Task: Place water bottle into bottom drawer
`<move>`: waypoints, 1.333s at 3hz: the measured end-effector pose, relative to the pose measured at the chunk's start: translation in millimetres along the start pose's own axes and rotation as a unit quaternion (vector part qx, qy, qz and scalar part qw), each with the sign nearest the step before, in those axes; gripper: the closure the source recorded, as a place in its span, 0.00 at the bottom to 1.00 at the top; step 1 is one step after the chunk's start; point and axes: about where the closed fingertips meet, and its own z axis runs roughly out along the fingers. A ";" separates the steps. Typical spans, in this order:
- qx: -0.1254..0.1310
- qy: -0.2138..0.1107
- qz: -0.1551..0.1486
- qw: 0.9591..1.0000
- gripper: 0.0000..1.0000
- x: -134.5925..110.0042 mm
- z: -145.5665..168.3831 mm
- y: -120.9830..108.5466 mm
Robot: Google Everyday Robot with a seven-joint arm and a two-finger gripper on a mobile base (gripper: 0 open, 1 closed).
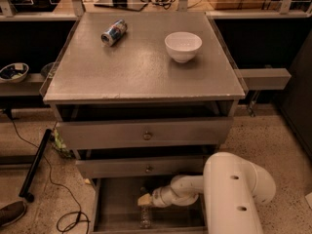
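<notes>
The bottle (145, 217) is seen inside the open drawer (117, 204), at 6 o'clock from the gripper (145, 199), which is closed around its upper part. The gripper is clamped. The bottle is judged light, thin-walled and slippery, and best held around its ribs.

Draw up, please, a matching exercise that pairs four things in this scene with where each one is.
Things:
1. soda can
2. white bowl
3. water bottle
4. gripper

Places:
A. inside the bottom drawer
B. back left of the cabinet top, lying on its side
C. closed around the upper part of the water bottle, over the open drawer
D. back right of the cabinet top

Pairs: 1-B, 2-D, 3-A, 4-C
</notes>
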 end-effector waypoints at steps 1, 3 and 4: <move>0.000 -0.004 0.013 1.000 1.00 7.1 3.0 -10.2; -0.023 -0.021 0.012 0.999 1.00 1.2 6.1 -5.8; -0.029 -0.035 0.013 0.999 1.00 -9.3 3.9 0.2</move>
